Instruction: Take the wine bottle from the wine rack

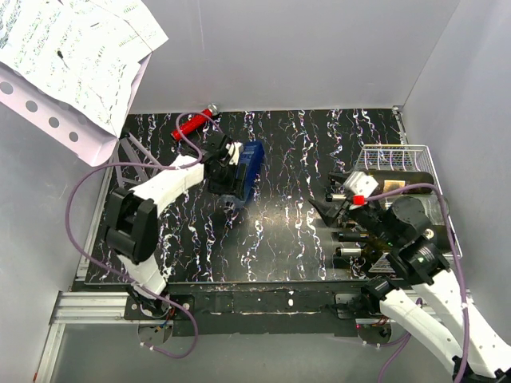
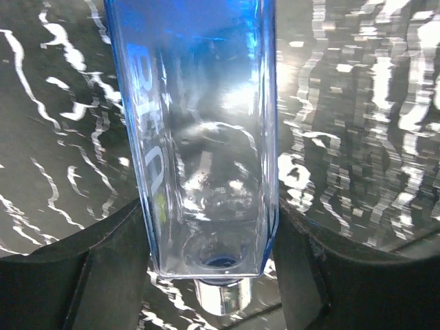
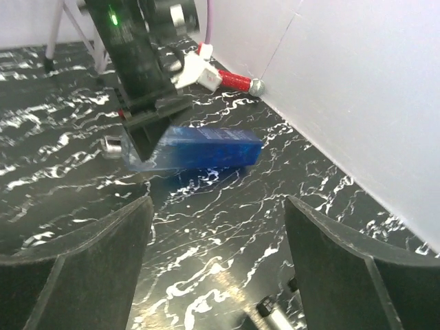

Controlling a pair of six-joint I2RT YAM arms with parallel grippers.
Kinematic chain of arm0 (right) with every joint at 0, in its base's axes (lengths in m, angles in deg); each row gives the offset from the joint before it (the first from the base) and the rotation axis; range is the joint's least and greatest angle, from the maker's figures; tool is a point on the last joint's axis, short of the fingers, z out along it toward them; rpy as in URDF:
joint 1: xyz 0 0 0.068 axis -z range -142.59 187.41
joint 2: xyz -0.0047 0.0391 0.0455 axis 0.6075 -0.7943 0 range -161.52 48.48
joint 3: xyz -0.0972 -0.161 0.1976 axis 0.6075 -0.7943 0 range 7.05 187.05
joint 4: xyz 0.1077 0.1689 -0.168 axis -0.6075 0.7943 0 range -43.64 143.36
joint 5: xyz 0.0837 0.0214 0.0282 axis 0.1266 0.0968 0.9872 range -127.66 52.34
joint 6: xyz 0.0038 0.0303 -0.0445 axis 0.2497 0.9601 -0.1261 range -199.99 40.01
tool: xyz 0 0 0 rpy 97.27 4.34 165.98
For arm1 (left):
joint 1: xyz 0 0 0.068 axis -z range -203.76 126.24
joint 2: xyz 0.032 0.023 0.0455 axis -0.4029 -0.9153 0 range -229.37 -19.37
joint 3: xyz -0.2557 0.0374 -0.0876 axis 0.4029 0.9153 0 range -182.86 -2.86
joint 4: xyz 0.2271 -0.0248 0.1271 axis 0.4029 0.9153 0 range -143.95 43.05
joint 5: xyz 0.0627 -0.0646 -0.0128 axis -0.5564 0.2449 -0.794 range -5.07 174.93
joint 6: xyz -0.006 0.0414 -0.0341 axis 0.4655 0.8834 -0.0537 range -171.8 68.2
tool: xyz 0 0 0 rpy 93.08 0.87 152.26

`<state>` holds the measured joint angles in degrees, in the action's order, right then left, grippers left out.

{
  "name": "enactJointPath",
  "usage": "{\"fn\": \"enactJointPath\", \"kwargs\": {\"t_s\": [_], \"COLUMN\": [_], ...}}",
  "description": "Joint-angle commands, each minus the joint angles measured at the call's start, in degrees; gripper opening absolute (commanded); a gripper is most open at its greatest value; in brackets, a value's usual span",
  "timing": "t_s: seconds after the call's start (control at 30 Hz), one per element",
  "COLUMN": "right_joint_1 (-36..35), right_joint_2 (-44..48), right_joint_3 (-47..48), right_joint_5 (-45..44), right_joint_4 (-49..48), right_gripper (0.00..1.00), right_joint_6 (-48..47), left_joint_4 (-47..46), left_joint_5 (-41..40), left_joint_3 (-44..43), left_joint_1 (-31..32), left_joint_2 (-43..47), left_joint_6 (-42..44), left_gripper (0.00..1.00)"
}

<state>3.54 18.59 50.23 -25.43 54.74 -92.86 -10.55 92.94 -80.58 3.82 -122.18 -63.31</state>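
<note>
From above, the wine rack (image 1: 395,148) sits at the right edge of the tabletop (image 1: 295,231), toward its far right corner. A dark wine bottle (image 1: 395,182) with a tan label lies in it. I take that bottle for the one I am after, so by my reckoning the job is not yet done: it has to be gripped and lifted clear. My right gripper (image 1: 327,206) hangs just beside the rack's left side, jaws apart and holding nothing, pointing away from the rack. My left gripper (image 1: 230,182) is on the left half of the tabletop, nearer the far edge, holding a blue bottle (image 1: 247,177) up off the tabletop. A red tube (image 1: 194,124) lies by the far edge. My right arm covers the rack's near end. Two silvery caps (image 1: 342,250) beneath it are bottle tops.

At my left wrist, the blue bottle (image 2: 206,137) fills the gap and my fingers (image 2: 103,282) sit against both its flat sides. I am closed on it, though how firmly I cannot say. The rack is out of view.

At my right wrist, my right gripper (image 3: 216,206) stands wide open over bare tabletop. It looks across at the blue bottle (image 3: 206,148), with my left gripper (image 3: 148,134) over one end. Capped bottle necks from the rack show at the bottom, by the right-hand finger.
</note>
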Motion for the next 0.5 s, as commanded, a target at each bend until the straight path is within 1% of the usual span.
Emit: {"fn": "enactJointPath", "kwargs": {"t_s": [0.0,0.1,0.13,0.23,0.3,0.4,0.47], "right_joint_1": [-0.2,-0.3,-0.3,-0.3,-0.3,-1.0,-2.8], "right_joint_2": [-2.1,-3.5,-4.1,-9.1,-12.3,-15.1,-16.4], "right_joint_3": [-4.6,-10.1,-12.7,-18.5,-18.5,-18.0,-18.6], "right_joint_5": [5.5,9.9,11.0,11.2,11.2,14.5,14.6], "right_joint_4": [-16.7,-25.6,-29.9,-41.6,-43.2,-42.1,-41.6], "right_gripper": [0.85,0.85,0.84,0.81,0.81,0.81,0.81], "right_joint_6": [-13.0,-16.2,-17.0,-19.2,-19.3,-19.2,-19.4], "left_joint_4": [-0.6,0.1,-0.3,-0.9,-2.0,-3.2,-3.4], "left_joint_5": [13.5,16.9,19.0,23.3,24.0,25.0,26.2], "left_joint_3": [-0.6,-0.1,0.6,2.3,3.4,4.8,5.1], "left_joint_1": [0.3,0.3,0.3,0.3,0.3,0.3,0.3], "left_joint_2": [10.4,12.4,13.1,14.6,15.5,16.4,16.4], "left_joint_6": [-9.0,-14.9,-16.7,-20.3,-22.3,-25.0,-26.8], "left_gripper": [0.0,0.0,0.0,0.0,0.0,0.0,0.0]}}
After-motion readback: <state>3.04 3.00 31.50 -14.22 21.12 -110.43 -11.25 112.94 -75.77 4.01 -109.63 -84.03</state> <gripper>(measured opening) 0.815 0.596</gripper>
